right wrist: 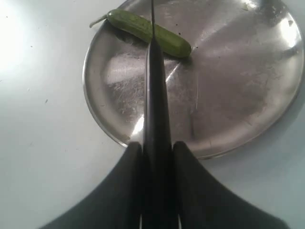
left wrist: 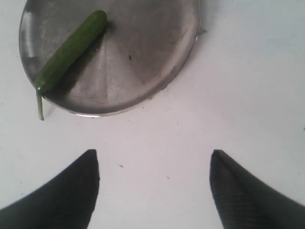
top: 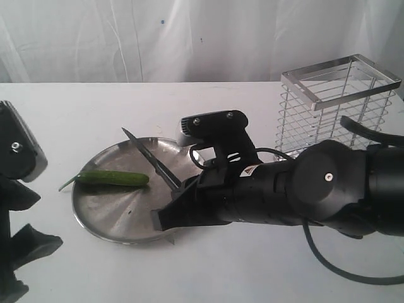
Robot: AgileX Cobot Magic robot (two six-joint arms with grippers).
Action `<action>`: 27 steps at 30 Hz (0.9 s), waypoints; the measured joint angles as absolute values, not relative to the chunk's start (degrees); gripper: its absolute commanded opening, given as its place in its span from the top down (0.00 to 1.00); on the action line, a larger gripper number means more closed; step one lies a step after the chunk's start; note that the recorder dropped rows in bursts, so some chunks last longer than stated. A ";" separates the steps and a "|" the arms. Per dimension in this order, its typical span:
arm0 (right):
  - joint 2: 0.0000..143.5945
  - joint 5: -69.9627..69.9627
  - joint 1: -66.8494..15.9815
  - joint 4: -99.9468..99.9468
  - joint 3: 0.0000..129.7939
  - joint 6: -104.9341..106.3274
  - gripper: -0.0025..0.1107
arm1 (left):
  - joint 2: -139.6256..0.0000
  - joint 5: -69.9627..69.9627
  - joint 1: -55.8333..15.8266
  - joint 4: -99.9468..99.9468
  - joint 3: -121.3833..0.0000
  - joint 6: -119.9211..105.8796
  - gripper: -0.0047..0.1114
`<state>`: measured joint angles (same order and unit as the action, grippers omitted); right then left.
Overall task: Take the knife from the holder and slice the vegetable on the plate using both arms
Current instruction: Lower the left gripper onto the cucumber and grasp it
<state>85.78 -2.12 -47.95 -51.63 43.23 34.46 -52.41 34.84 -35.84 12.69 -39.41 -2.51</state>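
Note:
The green vegetable lies on the left part of the steel plate, its pale stem past the rim. My right gripper is shut on the black handle of the knife, whose dark blade slants up over the plate, tip above and behind the vegetable's right end. In the right wrist view the knife runs from between the fingers toward the vegetable. My left gripper is open over bare table, short of the plate and the vegetable. The wire holder stands at the back right.
A white cloth hangs behind the white table. My right arm's bulky black body and its cable cover the table between plate and holder. The left arm's black parts fill the left edge.

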 measured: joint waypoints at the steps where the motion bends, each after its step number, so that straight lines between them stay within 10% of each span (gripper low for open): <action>1: 85.78 -2.01 -47.95 -51.63 43.35 34.46 0.98 | -53.36 35.60 -35.84 12.71 -39.91 -3.97 0.32; 27: 82.41 -10.67 -38.71 -51.07 47.42 32.66 0.98 | -90.51 26.41 -27.83 37.55 -57.84 -2.84 0.32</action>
